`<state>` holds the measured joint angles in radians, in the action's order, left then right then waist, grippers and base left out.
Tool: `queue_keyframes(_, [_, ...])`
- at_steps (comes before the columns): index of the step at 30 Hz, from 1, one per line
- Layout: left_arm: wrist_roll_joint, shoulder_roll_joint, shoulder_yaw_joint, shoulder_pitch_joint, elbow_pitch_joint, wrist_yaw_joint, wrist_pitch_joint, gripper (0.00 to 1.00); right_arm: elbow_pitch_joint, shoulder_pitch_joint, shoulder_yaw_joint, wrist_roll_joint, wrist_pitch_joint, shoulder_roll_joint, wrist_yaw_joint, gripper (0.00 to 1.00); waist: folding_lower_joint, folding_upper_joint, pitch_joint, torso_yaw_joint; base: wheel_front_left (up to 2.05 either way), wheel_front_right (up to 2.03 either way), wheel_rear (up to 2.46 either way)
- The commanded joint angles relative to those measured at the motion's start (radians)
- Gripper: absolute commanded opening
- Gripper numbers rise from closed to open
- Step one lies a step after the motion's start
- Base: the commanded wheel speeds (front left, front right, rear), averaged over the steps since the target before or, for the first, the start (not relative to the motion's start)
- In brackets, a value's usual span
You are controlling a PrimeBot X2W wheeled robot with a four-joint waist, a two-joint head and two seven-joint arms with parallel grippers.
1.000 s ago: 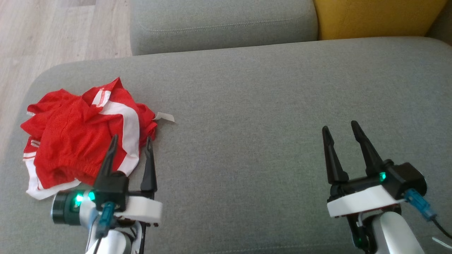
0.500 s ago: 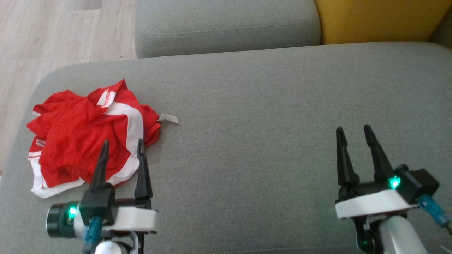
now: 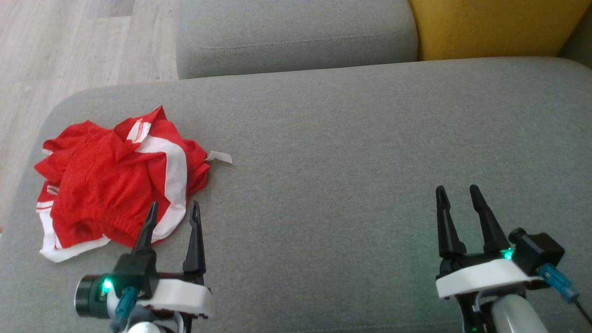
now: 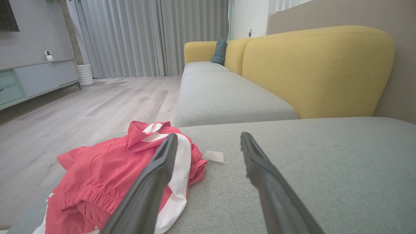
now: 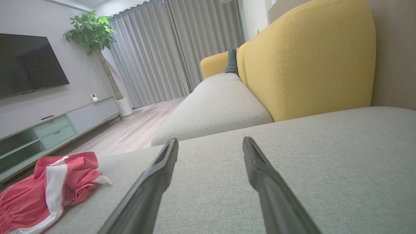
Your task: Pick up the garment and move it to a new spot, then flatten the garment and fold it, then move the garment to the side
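Well, in my head view the red-and-white garment (image 3: 115,185) lies crumpled at the left of the frame, on the grey seat cushion (image 3: 347,152) and close to its left edge. A small white label (image 3: 221,157) sticks out at the garment's right side. My left gripper (image 3: 174,204) sits at the lower left, spread wide and holding nothing. One fingertip overlaps the garment's lower right edge in the picture and the other is over bare cushion; I cannot tell whether either touches the cloth. My right gripper (image 3: 457,188) is at the lower right, equally wide and empty, well apart from the garment. A yellow backrest (image 3: 485,23) fills the upper right and pale wooden floor (image 3: 69,46) the upper left.

In my left wrist view my two dark fingers (image 4: 152,182) rise from the bottom middle with a clear gap between them. The garment is heaped at the lower left, partly behind the left finger, with the label just right of it. Grey curtains (image 4: 146,35) hang across the top.

In my right wrist view the fingers stand apart with only cushion between them. The garment lies in the lower left corner, and a television (image 5: 29,65) and a plant (image 5: 91,32) are at the upper left.
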<state>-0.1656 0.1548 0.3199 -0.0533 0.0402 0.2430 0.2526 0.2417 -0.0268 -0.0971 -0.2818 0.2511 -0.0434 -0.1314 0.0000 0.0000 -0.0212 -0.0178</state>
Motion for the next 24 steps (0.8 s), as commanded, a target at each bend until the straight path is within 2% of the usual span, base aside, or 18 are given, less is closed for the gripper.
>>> queue_keyframes(1, [0.020, -0.010, -0.056, 0.042, -0.022, -0.017, 0.009, 1.00, -0.021, -0.038, -0.028, 0.002, 0.011, -0.007, 0.001, 1.00, 0.0000, 0.0000, 0.001, -0.001, 0.00, 0.00, 0.00])
queue_keyframes(14, [0.072, -0.060, -0.127, 0.045, 0.000, -0.082, 0.009, 1.00, 0.000, -0.044, -0.022, 0.011, 0.011, -0.007, 0.001, 1.00, 0.0000, 0.0000, 0.003, 0.013, 0.00, 0.00, 0.00])
queue_keyframes(20, [0.091, -0.070, -0.158, 0.045, 0.003, -0.091, 0.009, 1.00, 0.004, -0.041, -0.035, 0.009, 0.011, -0.007, 0.001, 1.00, 0.0000, 0.0000, -0.004, 0.067, 0.00, 0.00, 0.00])
queue_keyframes(24, [0.103, -0.074, -0.180, 0.039, 0.004, -0.096, 0.009, 1.00, 0.009, -0.032, -0.050, 0.001, 0.011, -0.007, 0.001, 1.00, 0.0000, 0.0000, -0.016, 0.136, 0.00, 0.00, 0.00])
